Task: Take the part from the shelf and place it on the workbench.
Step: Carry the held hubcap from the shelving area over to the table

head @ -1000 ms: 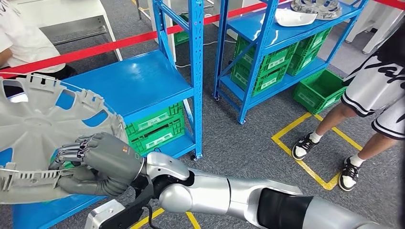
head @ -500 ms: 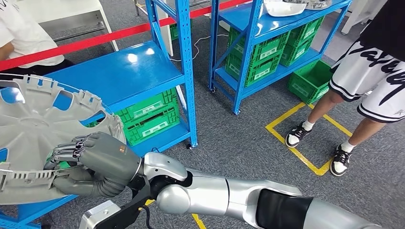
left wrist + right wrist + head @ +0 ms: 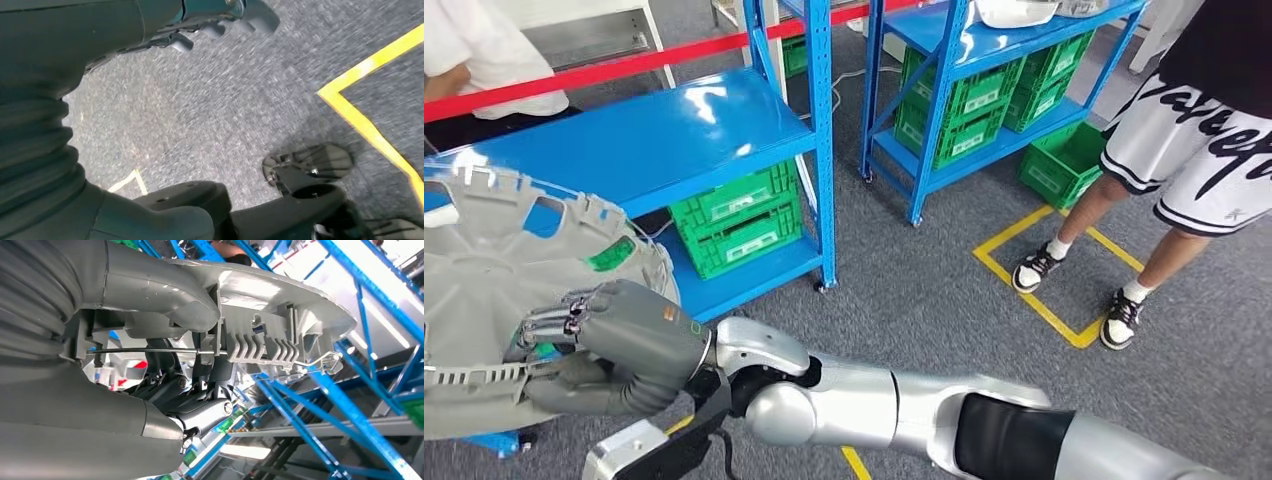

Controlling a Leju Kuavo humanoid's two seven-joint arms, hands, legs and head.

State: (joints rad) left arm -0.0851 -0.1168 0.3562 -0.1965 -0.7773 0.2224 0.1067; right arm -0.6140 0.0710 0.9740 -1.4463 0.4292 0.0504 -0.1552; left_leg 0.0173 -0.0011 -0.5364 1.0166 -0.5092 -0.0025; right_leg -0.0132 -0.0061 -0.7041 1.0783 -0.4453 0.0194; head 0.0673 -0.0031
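Already off the shelf (image 3: pixel 674 140), the part (image 3: pixel 484 270), a broad grey disc with a notched rim, hung at the picture's left, out over the shelf's front edge and partly above the carpet. It lay nearly flat, its wide face up, with no long axis to speak of, and reached away from the right robot hand (image 3: pixel 614 350) toward the shelf. That robot hand grasped the part at the near rim: dark fingers (image 3: pixel 549 322) lay over the top and the thumb pressed from beneath, as the right wrist view confirmed, where the thumb (image 3: pixel 150 290) sat against the ribbed rim. The right arm crossed in from the lower right. Beyond the shelf's post stood a second rack (image 3: pixel 984 60) with green crates (image 3: pixel 954 110), and right of that a person (image 3: pixel 1174 170) by yellow floor tape. The left robot hand (image 3: pixel 220 20) hung over the carpet well away from the part, fingers apart and holding nothing. No worktop was to be seen, so I judge the carry turns on swinging the disc clear of the post.
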